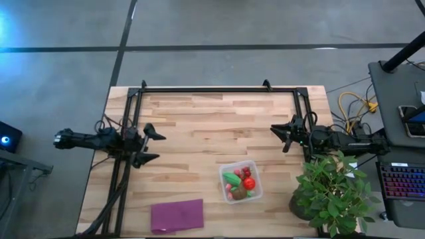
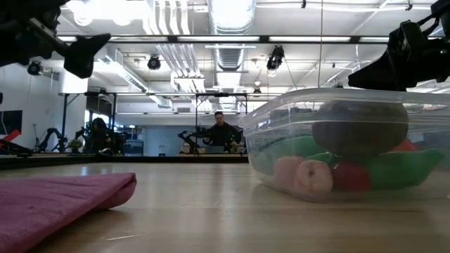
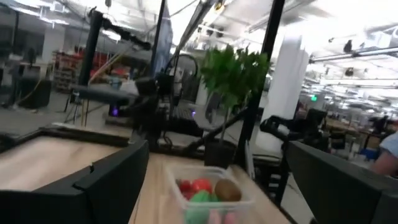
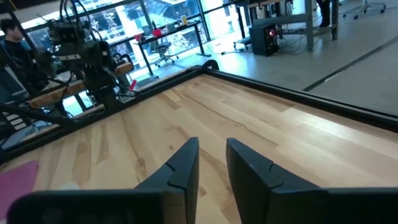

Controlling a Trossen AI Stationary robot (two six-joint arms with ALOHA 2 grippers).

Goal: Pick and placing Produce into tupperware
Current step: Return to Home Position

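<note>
Two grippers are recorded above a wooden table [image 1: 199, 119]. The left gripper [image 1: 158, 146] is seen at the left middle of the high view. Its fingers [image 3: 112, 180] are spread wide and nothing is held. The right gripper [image 1: 279, 138] is seen right of centre in the same view. Its fingers [image 4: 180, 168] are parted by a narrow gap and nothing is gripped. Both are set well apart from the tupperware [image 1: 259, 189], which is found at the lower centre-right of the high view. It lies between the purple sheet [image 1: 177, 215] at lower centre-left and the potted plant [image 1: 329, 192] at lower right.

Contents of the tupperware are listed:
- a brown kiwi [image 2: 358, 126] resting on top
- green oblong pieces [image 2: 401, 169]
- a red ball [image 1: 249, 183]
- pink berries [image 2: 309, 176] against the near wall

All visible produce is contained in the tupperware. A person [image 2: 221, 130] is noted far back in the room, at the centre of the low view.
</note>
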